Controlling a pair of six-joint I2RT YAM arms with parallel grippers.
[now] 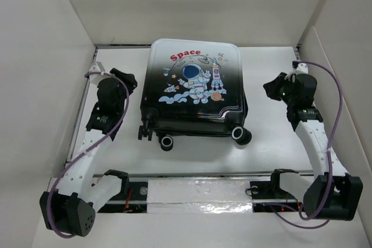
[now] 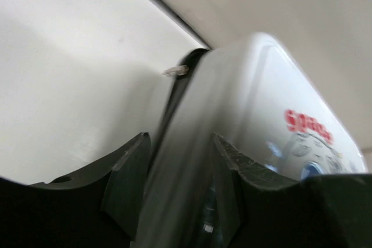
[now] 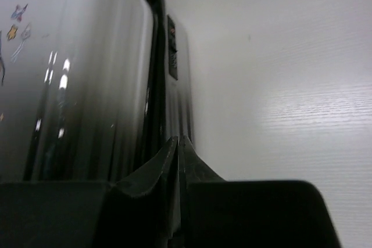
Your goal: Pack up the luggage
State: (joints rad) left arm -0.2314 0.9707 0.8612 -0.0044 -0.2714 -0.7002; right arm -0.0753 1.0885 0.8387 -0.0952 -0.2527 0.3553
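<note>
Two arms are bolted at the near edge of the surface (image 1: 273, 143), one base toward each near corner, with one silvery strip (image 1: 200, 197) lying between them. Beyond the strip comes the single piece of luggage (image 1: 192, 88). It lies flat with its shells together and the astronaut print up, in the middle of the surface toward the far edge. Its long axis runs near to far, a little skewed. Two black-and-white wheels (image 1: 240, 135) show plainly at its near end, and the white end with the red "Space" lettering reaches almost to the far edge.

The left fingers (image 2: 125, 184) are at the luggage's left side, toward its far left corner. They stand spread, and in the left wrist view the rounded rim of the shell fills the gap between them. They neither pinch that rim nor straddle it. The right fingers (image 3: 168, 169) are pressed together with nothing between them, off the luggage's right side and clearly apart from it in the overhead view. From their own camera the shell and its dark seam lie ahead and to the left.

The left arm is thus the nearer one, a little short of the rim. No loose items to pack are visible, so I judge the filling done and the work now at closing the shells. Any next move would turn on the side seam, which runs parallel to the long axis.
</note>
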